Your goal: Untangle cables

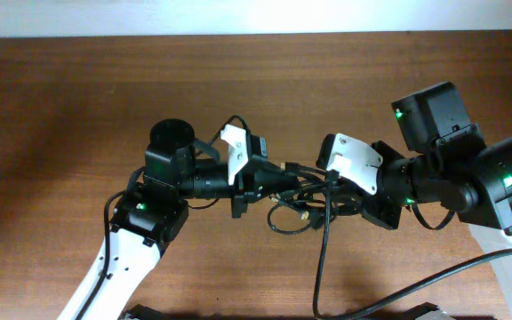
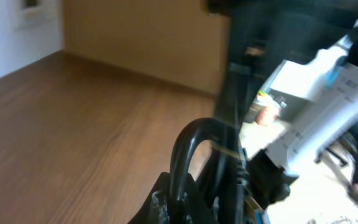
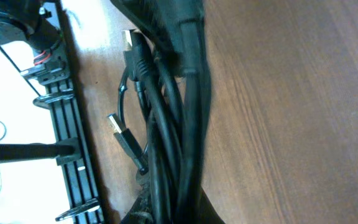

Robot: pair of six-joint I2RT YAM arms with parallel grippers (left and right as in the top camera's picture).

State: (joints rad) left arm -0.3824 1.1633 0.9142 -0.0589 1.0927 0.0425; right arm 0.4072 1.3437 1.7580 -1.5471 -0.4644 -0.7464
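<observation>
I have the cable bundle (image 3: 173, 124) strung left-to-right at mid-frame, left pincer (image 1: 283, 180) and right pincer (image 1: 332, 185) each apparently clamped on an end, equally near.

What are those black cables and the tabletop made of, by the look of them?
The cables: probably rubber or plastic sheathing, smooth, faintly glossy where light catches. One plug tip looks like bare metal. The table: wood or wood-look laminate, brown, matte, with visible grain.
</observation>
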